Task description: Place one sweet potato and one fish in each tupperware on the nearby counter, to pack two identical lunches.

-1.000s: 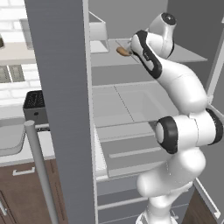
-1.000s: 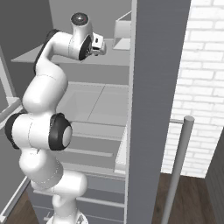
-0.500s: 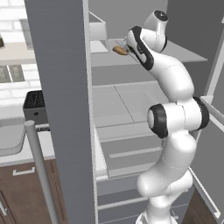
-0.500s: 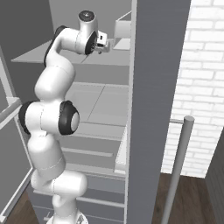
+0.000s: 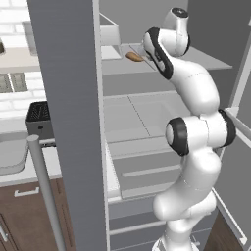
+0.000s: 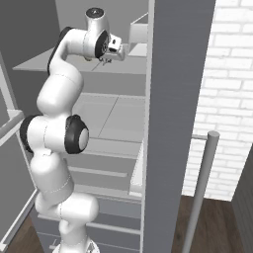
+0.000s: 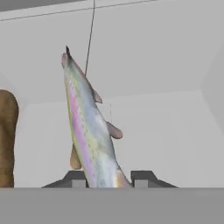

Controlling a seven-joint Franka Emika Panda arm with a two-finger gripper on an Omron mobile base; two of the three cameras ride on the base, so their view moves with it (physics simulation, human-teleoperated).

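Fish (image 7: pixel 89 135) is being seen in the hand view, long and slim, silvery with a pink stripe and greenish back, head end running down between the two dark finger tips (image 7: pixel 75 178) of the gripper (image 7: pixel 107 179); the tips are sitting close on either side of it, but whether it is being clamped cannot be told. It is lying on a smooth pale grey fridge shelf (image 7: pixel 166 131), with a brown rough-skinned sweet potato (image 7: pixel 8 140) being cut off at the left edge, just beside the fish. In the left base view the arm is being reached up into the open fridge (image 5: pixel 147 122), the hand at the top shelf near an orange-brown item (image 5: pixel 134 57). The grey fridge door (image 5: pixel 73 117) is standing edge-on in front, blocking part of the interior. Left of it, the off-white counter (image 5: pixel 29 169) over dark brown cabinets is being shown, with a black toaster (image 5: pixel 38 117) and a pale grey tupperware (image 5: pixel 11 154) on it. A white brick wall (image 6: pixel 222 99) is being shown in the right base view.
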